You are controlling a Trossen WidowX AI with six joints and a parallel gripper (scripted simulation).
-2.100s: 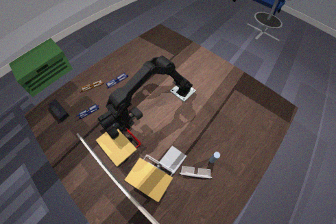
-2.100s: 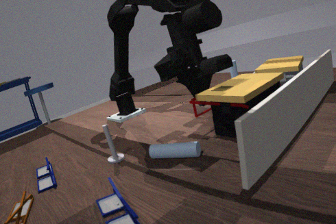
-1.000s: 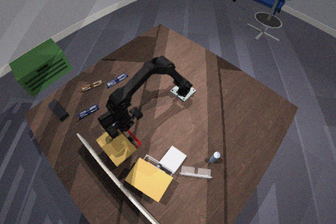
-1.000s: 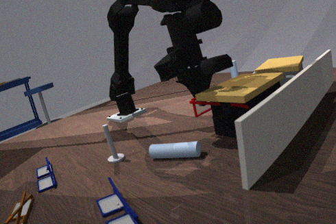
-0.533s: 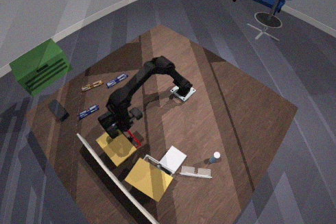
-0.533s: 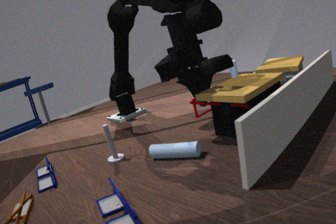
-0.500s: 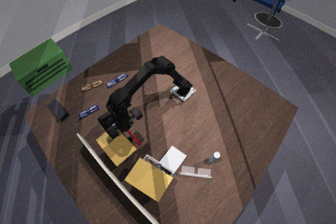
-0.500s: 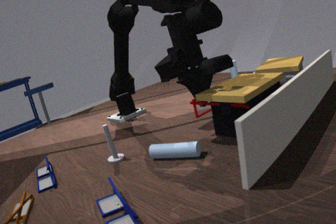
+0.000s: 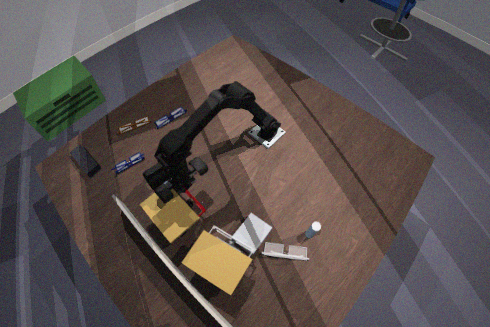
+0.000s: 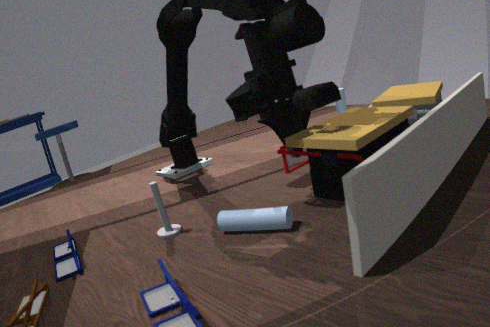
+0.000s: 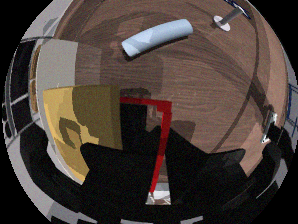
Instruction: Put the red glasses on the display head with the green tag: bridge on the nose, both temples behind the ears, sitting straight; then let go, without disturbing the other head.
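The red glasses (image 9: 195, 202) (image 10: 286, 161) (image 11: 161, 145) are held level at the near dark head (image 10: 327, 179) (image 11: 132, 122), under its yellow top (image 9: 172, 219). The front stands off the robot-facing side of the head. One temple runs back along the head's side, below the top's edge; the other temple is hidden. My gripper (image 10: 292, 140) (image 11: 162, 129) is shut on the front of the glasses, just beside the yellow top. The ears and nose contact cannot be made out. The other head is under a second yellow top (image 9: 217, 261) (image 10: 407, 93). No green tag is visible.
An upright pale panel (image 9: 172, 266) (image 10: 415, 189) stands behind the heads. A light blue cylinder (image 10: 255, 220) (image 11: 157, 38) lies beside the near head, with a white post (image 10: 160, 209) farther off. A white slab (image 9: 255, 229) and a capped bottle (image 9: 313, 229) are by the other head.
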